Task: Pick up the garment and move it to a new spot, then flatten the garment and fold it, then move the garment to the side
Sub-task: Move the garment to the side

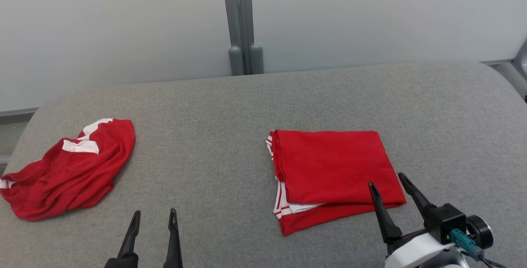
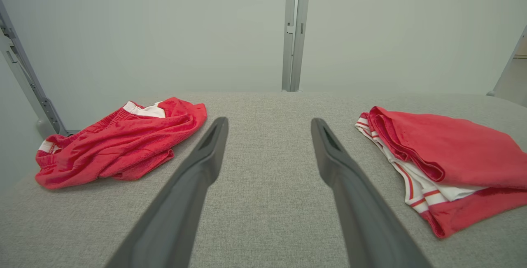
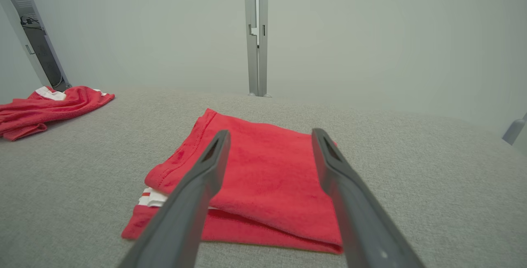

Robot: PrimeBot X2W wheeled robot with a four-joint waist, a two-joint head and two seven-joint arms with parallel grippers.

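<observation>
Here, a folded red garment (image 1: 333, 165) is being shown lying flat on the grey padded surface (image 1: 230, 107), towards the robot's right. White bands with red stripes are being exposed along its left edge and near corner, where lower layers are sticking out from under the top fold. The right gripper (image 1: 386, 179) is being held at the near right corner of this folded garment, its two dark fingers being kept wide apart with nothing between them. Whether the fingertips are touching the cloth cannot be told. In the right wrist view, the fingers are being seen spread over the top red layer.

Well apart, near the surface's left edge, a second red garment (image 1: 74, 169) is being seen lying in a crumpled heap, with white patches being shown at its far side. The left gripper (image 1: 155, 211) is being held over bare grey fabric between the two garments, nearer the crumpled one, its jaws also being kept wide and empty. Behind the surface, a grey upright post (image 1: 243, 25) is being seen against the pale wall (image 1: 103, 25).
</observation>
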